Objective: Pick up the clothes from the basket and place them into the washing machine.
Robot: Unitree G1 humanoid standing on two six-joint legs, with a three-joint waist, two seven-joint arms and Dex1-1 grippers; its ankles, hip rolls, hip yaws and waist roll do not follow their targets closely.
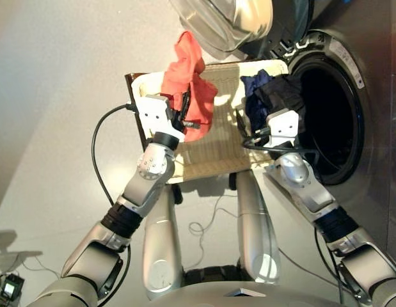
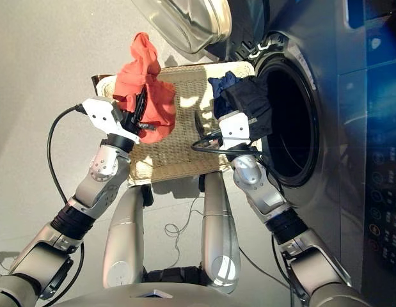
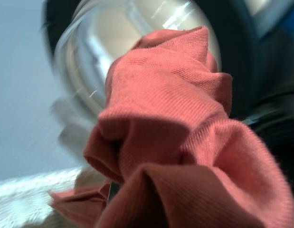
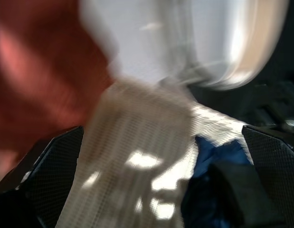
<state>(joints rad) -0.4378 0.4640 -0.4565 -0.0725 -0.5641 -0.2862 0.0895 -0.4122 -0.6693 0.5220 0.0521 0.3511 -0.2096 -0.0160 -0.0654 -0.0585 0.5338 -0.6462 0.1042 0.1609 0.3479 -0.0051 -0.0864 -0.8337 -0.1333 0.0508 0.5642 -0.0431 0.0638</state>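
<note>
My left gripper (image 1: 187, 115) is shut on the coral-red garment (image 1: 191, 77) and holds it up over the left half of the cream wicker basket (image 1: 217, 153). In the left wrist view the bunched red cloth (image 3: 175, 123) hides the fingers. The navy garment (image 1: 254, 86) and the black garment (image 1: 284, 93) lie heaped at the basket's right end, beside the washing machine's dark drum hole (image 1: 332, 115). My right gripper (image 4: 161, 130) is at that heap with its fingers spread open. Bare wicker shows between them, and navy cloth (image 4: 218, 180) lies by one finger.
The round glass door (image 1: 229, 19) hangs open above the basket's far edge. The machine's grey front (image 1: 377, 96) fills the right side. Black cables (image 1: 98, 147) loop from both wrists, and a thin cord (image 1: 204, 230) lies on the pale floor.
</note>
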